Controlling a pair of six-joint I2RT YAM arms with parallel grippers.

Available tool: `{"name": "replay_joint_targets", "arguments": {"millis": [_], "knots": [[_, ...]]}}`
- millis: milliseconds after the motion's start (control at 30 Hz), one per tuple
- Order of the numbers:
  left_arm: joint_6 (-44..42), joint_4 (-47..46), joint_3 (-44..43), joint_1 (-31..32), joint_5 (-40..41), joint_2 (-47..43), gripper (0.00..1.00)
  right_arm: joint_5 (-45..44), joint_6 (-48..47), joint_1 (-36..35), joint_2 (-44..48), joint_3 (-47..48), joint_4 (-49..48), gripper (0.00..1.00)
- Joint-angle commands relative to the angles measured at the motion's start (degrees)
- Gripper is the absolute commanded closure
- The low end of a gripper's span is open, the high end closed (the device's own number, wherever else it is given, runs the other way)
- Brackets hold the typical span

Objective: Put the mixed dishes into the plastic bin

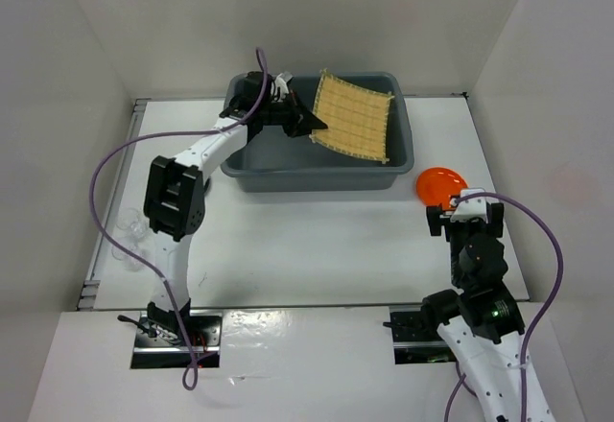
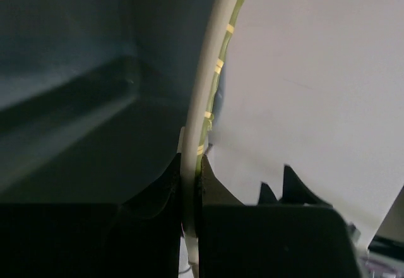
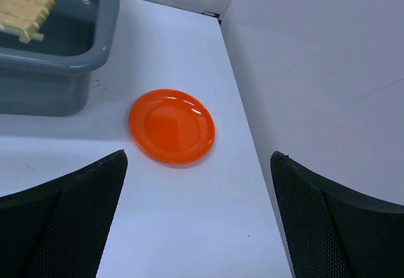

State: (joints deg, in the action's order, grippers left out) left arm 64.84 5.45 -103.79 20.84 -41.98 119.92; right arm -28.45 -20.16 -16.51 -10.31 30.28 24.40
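One edge of the woven bamboo mat [image 1: 355, 115] was pinched by the left claw [image 2: 191, 164], tilted over the grey plastic bin [image 1: 317, 175]. The right claw [image 3: 199, 161] was spread wide; the orange plate [image 3: 172, 126] was seen on the table [image 1: 317, 240] at its twelve o'clock.

top: overhead, whole table [image 1: 307, 249] | left wrist: close, inside bin [image 2: 69, 69] | right wrist: low, shares bin corner

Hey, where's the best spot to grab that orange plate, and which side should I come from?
I'd take the orange plate by its raised rim at the near edge, coming down from the robot's side. It lies flat on the table, so only the rim offers a pinch; the bin and the side wall crowd its other edges.
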Motion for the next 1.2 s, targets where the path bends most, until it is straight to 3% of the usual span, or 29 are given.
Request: {"name": "replay_joint_targets", "arguments": {"millis": [0,400,500,567,633,733,833,967,1000,1167], "knots": [[3.3,-5.6,-7.7,-0.8,-1.2,3.8,1.00,-1.6,1.0,1.5,1.3,-0.7,-4.2,0.02],[-0.2,16.6,-38.0,2.1,5.8,26.1,1.00,0.3,-0.1,4.1,1.9,-0.7,-4.2,0.02],[-0.7,26.0,-51.4,3.1,6.9,33.3,1.00,0.3,-0.1,4.1,2.4,-0.7,-4.2,0.02],[-0.8,33.5,-75.4,3.7,9.9,44.0,1.00,0.3,-0.1,4.1,2.4,-0.7,-4.2,0.02],[2.4,32.2,-69.8,3.7,6.4,44.1,1.00,0.3,-0.1,4.1,2.4,-1.2,-4.2,0.02],[2.4,35.9,-76.2,4.9,8.9,46.4,1.00,0.3,-0.1,4.1,2.4,-1.2,-4.2,0.02],[1.5,38.7,-76.0,4.9,10.6,46.9,0.98,0.3,-0.1,4.1,2.4,-1.2,-4.2,0.02],[-1.1,43.5,-76.0,4.9,13.2,46.9,0.80,0.8,-0.1,4.1,2.4,-1.2,-4.2,0.02],[-1.7,43.5,-76.0,4.9,13.8,46.9,0.68,0.8,-0.1,4.1,2.4,-1.2,-4.2,0.02],[-2.4,46.6,-76.0,4.9,13.2,46.9,0.28,0.8,-0.1,4.1,2.4,-1.2,-4.2,0.02]]}}
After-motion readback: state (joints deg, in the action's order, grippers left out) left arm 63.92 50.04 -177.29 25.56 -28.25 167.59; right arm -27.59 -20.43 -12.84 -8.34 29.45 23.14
